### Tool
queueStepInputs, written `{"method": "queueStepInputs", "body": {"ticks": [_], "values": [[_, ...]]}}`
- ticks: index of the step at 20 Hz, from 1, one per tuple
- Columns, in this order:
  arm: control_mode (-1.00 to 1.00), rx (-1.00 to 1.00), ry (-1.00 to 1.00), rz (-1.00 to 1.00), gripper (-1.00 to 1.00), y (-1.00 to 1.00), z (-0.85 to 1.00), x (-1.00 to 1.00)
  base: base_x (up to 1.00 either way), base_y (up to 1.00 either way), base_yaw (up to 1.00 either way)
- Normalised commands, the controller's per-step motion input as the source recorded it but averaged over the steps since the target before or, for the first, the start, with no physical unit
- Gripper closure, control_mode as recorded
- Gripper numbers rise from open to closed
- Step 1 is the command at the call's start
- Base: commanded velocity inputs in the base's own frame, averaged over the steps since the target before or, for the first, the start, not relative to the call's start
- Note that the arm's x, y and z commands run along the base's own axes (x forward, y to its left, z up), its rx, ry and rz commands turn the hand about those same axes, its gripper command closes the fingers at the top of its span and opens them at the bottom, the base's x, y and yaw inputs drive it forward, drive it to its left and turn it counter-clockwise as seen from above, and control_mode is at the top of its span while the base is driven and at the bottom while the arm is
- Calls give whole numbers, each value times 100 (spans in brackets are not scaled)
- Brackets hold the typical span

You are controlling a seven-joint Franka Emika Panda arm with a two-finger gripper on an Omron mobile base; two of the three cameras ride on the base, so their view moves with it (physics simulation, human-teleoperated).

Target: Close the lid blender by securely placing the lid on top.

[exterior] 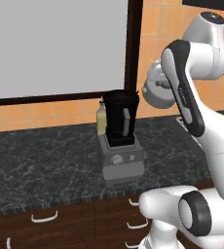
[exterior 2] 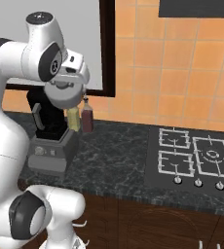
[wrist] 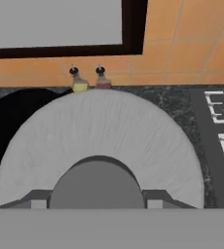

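blender (exterior: 120,146) first: grey boxy base, tall black jar, mouth uncovered, off to one side of the jaws and lower. lid (wrist: 99,146), a pale grey disc with raised knob, sits clamped between the closed jaws of the gripper (wrist: 97,204). lifting done; aligning and seating remain.

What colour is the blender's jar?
Black; the jar on its grey base shows best in the left base view.

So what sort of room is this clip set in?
A kitchen, and a rendered one by its look. A dark marbled counter runs along an orange tiled wall, a gas hob is set into the counter, and a blender stands on it with drawers below.
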Motion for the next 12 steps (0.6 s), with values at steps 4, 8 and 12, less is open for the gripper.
{"method": "queueStepInputs", "body": {"ticks": [4, 8, 12], "values": [[-100, 1, 0, 0, 100, 44, 39, 25, 0, 0, 0], [-100, 0, 0, 0, 100, 42, 13, 34, 0, 0, 0], [-100, 0, 0, 0, 100, 57, 2, 39, 0, 0, 0]]}}
